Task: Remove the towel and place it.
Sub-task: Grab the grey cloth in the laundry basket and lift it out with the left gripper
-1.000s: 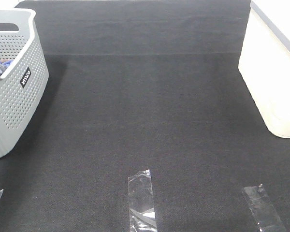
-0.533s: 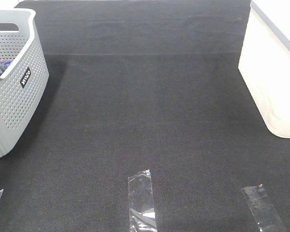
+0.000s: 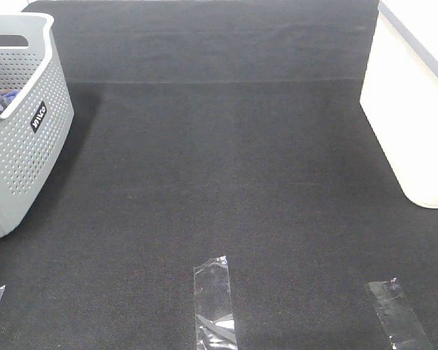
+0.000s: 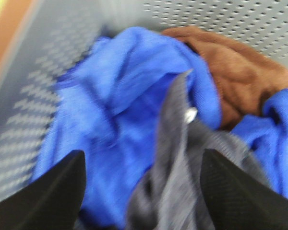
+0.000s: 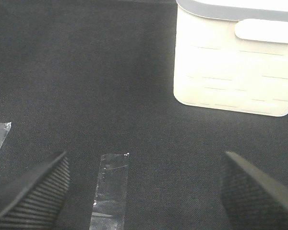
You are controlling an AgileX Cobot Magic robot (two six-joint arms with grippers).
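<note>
Down inside the basket [image 4: 221, 19], our left gripper [image 4: 143, 153] hangs over the pile with its jaws wide apart and nothing clamped. The towel [image 4: 182, 191] rises as a grey ridge in the gap between the two fingers, nearer to one finger than the other. That ridge runs away from the wrist, roughly along the line of the reach, so we judge that closing would pinch across the fold, not along it. Blue cloth [image 4: 110, 96] lies beside and partly under the towel, touching it, and a brown cloth [image 4: 230, 72] sits beyond, against the perforated wall.

Our left arm is plainly the nearer one. Our right gripper [image 5: 145, 160] hovers over the mat [image 5: 86, 72], fully open and empty, facing the white bin [image 5: 230, 62] and well apart from the basket.

Much is hard to read. The left wrist view is blurred, and most of the towel is buried or cut off, so we cannot tell its lie or whether the fingers touch it. From the high camera neither arm shows, and we cannot make out the towel there, only a sliver of blue above the rim
</note>
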